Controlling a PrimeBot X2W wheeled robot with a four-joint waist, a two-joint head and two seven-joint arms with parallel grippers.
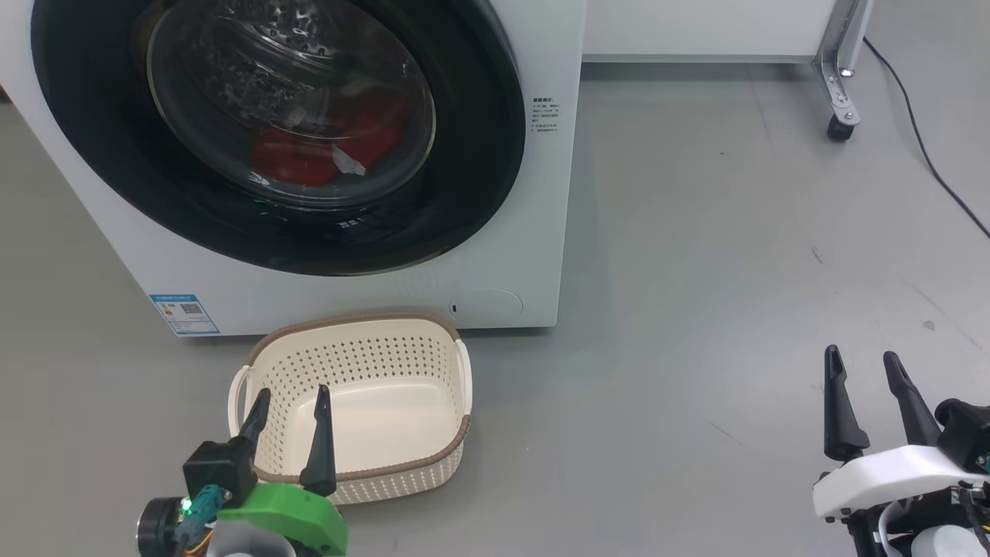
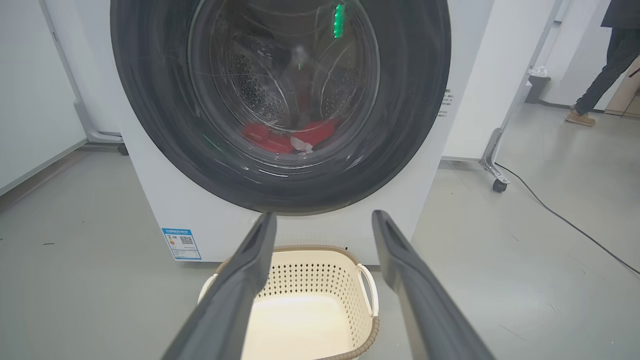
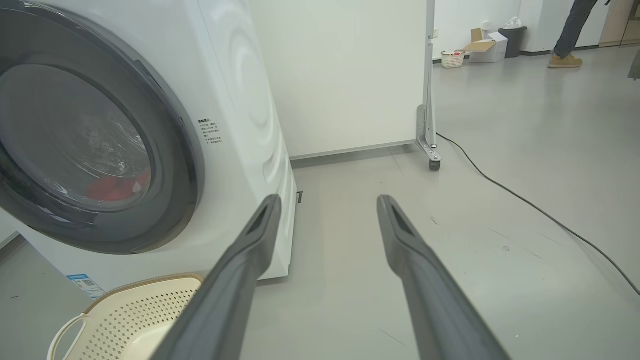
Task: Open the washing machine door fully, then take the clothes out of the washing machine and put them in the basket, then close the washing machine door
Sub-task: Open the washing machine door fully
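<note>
Starting at the left of the head view, a small blue label sticker (image 1: pixel 184 313) is seen low on the white front of the washing machine (image 1: pixel 503 255). Below it, at the lower left, the left gripper (image 1: pixel 294 389) is held with its two dark fingers spread apart and gripping nothing. Its fingertips are seen over the near side of the basket (image 1: pixel 352 320). The basket is set upright on the grey floor (image 1: pixel 696 309), just in front of the machine.

Above the basket, the washing machine door (image 1: pixel 479 155) is shut against the machine's front. Through its glass bowl the clothes (image 1: pixel 309 151) are seen as a red bundle with a bit of white, lying at the bottom of the perforated drum (image 1: pixel 232 77).

Further right, at the lower right, the right gripper (image 1: pixel 860 353) is held well apart from the machine and the basket, its fingers likewise spread and gripping nothing. At the upper right a metal leg on a caster (image 1: pixel 840 124) is seen, and a black cable (image 1: pixel 928 162) is laid across the floor beside it. In the left wrist view, a person's leg and shoe (image 2: pixel 582 117) are seen at the far right.
</note>
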